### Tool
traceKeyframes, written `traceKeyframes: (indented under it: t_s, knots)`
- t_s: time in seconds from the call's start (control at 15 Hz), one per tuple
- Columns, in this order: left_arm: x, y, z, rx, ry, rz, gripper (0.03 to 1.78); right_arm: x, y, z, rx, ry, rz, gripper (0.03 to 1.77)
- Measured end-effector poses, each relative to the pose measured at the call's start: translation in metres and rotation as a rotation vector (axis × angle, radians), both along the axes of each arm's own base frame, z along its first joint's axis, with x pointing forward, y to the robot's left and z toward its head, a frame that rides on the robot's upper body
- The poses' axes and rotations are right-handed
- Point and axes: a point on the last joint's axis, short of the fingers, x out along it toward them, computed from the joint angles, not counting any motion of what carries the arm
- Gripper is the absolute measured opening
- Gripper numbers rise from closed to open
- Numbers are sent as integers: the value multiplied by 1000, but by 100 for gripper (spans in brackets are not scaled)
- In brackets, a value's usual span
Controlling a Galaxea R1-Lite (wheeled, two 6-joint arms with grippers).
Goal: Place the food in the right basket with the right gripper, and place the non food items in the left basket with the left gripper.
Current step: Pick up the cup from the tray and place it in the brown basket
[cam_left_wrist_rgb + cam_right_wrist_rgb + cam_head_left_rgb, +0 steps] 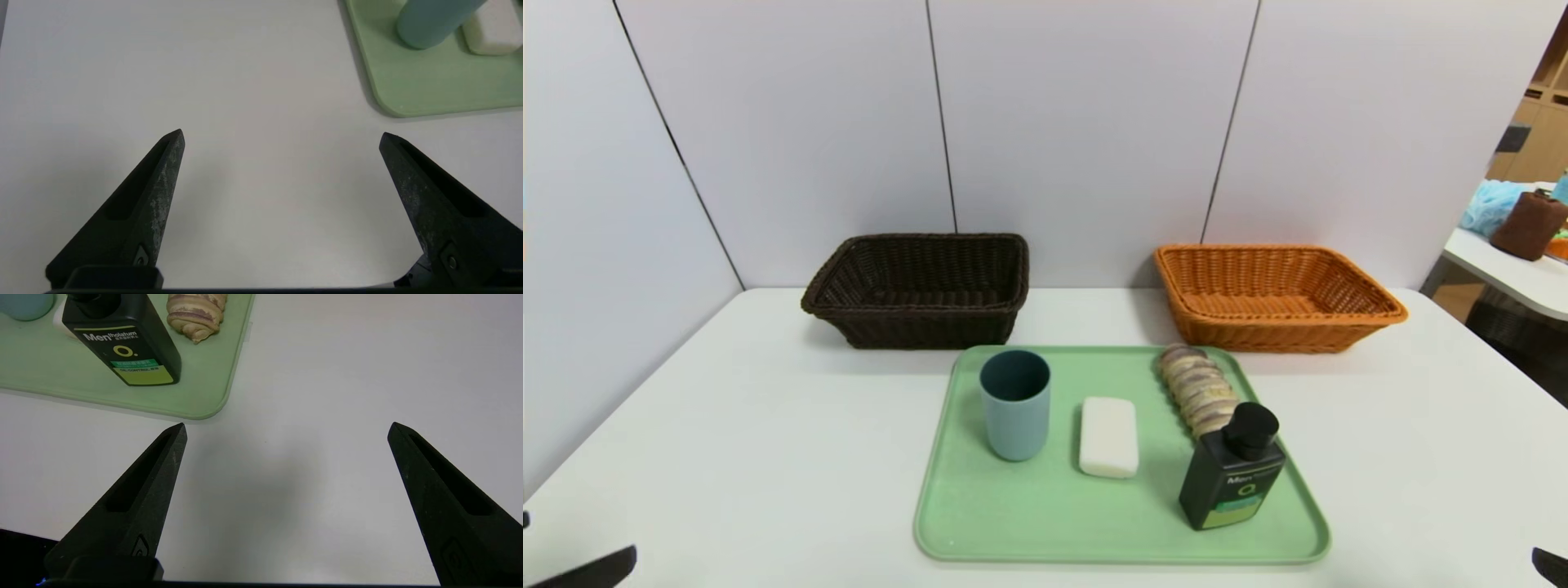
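White table (792, 425), pale wall panels (1086, 122) rising behind. Green tray (1045, 527) lying mid-table, nearer the robot than the two baskets. On tray, L to R: cup (1017, 416), blue-grey, standing upright, mouth up; soap (1108, 437), white, lying flat nr tray's middle, apart from cup; then the R side w/ roll (1199, 388) and bottle (1232, 478). Roll tan w/ purplish streaks, ridged, lying lengthwise along tray's R edge, far end reaching toward the orange basket. Bottle black, green label facing robot, standing nr tray's near R corner, hiding roll's near end in head view; R wrist view showing that end tapering, bottle just beside it. Dark basket (923, 314) sitting at back L, behind tray, nothing showing inside. Orange basket (1278, 331) sitting at back R, nr wall, also nothing showing inside. L tool (282, 136) hovering over bare table, L of tray, fingers standing wide apart, nothing between them. R tool (288, 428) hovering over bare table nr tray's near R corner, fingers likewise wide apart, holding nothing. Beyond table, far R: side table (1503, 265) carrying brown item (1527, 224) and light-blue crumpled stuff (1490, 204), can't tell what.
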Motion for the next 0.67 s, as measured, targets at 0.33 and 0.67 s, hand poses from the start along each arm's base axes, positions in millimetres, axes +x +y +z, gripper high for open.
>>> traceKeyframes:
  t_s: [0.33, 0.67]
  knots:
    - [50, -6, 22, -78, -33, -181, 169, 38, 5, 11, 3, 95, 50, 170]
    - [85, -15, 19, -125, -39, -354, 169, 55, 12, 12, -5, 137, 113, 170]
